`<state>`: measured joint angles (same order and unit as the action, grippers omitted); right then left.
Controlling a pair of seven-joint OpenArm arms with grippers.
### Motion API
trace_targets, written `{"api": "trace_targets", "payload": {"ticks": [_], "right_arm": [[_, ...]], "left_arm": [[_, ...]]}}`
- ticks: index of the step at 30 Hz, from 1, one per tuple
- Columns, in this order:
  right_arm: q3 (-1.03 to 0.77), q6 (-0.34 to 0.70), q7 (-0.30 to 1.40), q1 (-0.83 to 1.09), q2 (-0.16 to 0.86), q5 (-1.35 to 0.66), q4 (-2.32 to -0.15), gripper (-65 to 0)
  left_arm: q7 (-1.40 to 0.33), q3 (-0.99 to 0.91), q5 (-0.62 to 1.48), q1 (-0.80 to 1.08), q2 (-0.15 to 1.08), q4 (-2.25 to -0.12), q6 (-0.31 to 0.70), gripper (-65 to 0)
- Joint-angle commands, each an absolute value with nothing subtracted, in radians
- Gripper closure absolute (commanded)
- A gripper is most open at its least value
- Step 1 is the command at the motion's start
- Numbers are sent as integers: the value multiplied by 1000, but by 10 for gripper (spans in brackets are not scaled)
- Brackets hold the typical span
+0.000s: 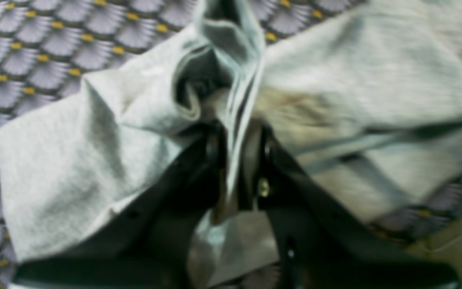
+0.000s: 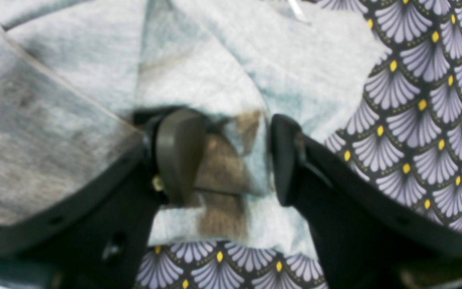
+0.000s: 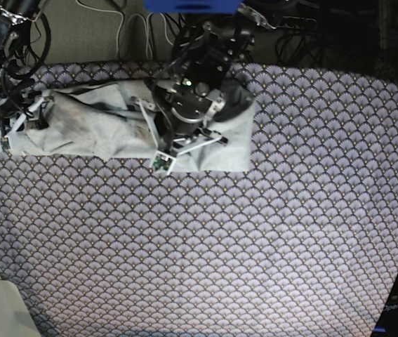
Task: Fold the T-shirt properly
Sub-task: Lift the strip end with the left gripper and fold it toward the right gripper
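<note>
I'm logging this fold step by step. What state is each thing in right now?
Light heather-grey cotton T-shirt: bunched and creased, not yet folded flat, lying along the far side of the table.
Left gripper: shut on a ridge of T-shirt fabric.
Right gripper: open, jaws either side of a T-shirt edge, not pinching it.
Dark scallop-patterned tablecloth: spread flat over the table.

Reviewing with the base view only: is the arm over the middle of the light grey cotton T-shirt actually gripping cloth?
Observer: Yes. The left wrist view shows the left gripper shut on a bunched fold of the light grey cotton T-shirt.
Operator: And the arm at the shirt's other end?
Observer: The right gripper is open, its jaws apart over the shirt's edge, with the dark scallop-patterned tablecloth beside it.
</note>
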<state>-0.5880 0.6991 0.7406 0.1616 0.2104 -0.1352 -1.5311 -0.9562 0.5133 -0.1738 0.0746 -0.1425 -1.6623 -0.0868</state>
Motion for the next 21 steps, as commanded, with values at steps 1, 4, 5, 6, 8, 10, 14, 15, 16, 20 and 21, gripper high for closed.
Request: {"api": "trace_targets", "payload": {"ticks": [1, 4, 5, 6, 8, 10, 14, 15, 16, 20, 21], "right_arm": [[-593, 698, 723, 157, 226, -140, -1547, -314], [-593, 698, 723, 159, 239, -140, -1552, -314], [-587, 698, 723, 159, 246, -140, -1552, -314], [-573, 698, 723, 159, 252, -140, -1549, -314], [-559, 698, 723, 160, 263, -140, -1549, -314], [-559, 698, 725, 160, 263, -140, -1550, -314], [-559, 698, 725, 160, 265, -140, -1554, -314], [-559, 698, 725, 160, 266, -140, -1554, -314], [-559, 698, 725, 160, 266, -140, -1554, -314], [-559, 698, 725, 160, 266, -140, -1554, -314], [-559, 698, 725, 160, 266, -140, -1554, -314]], "left_arm": [[-920, 527, -159, 62, -157, -1681, -91, -4], [-914, 530, -111, 64, -157, -1681, -91, -4], [-914, 530, -94, 65, -157, -1681, -91, -4], [-917, 527, -70, 71, -157, -1681, -91, -4], [-915, 527, -31, 79, -157, -1681, -91, -4], [-920, 527, 5, 81, -157, -1681, -91, -4], [-920, 527, 51, 79, -157, -1681, -91, -4], [-921, 527, 53, 79, -157, -1681, -91, -4], [-921, 527, 53, 79, -157, -1681, -91, -4], [-923, 527, 51, 79, -157, -1681, -91, -5], [-923, 527, 54, 79, -157, -1681, -91, -6]]}}
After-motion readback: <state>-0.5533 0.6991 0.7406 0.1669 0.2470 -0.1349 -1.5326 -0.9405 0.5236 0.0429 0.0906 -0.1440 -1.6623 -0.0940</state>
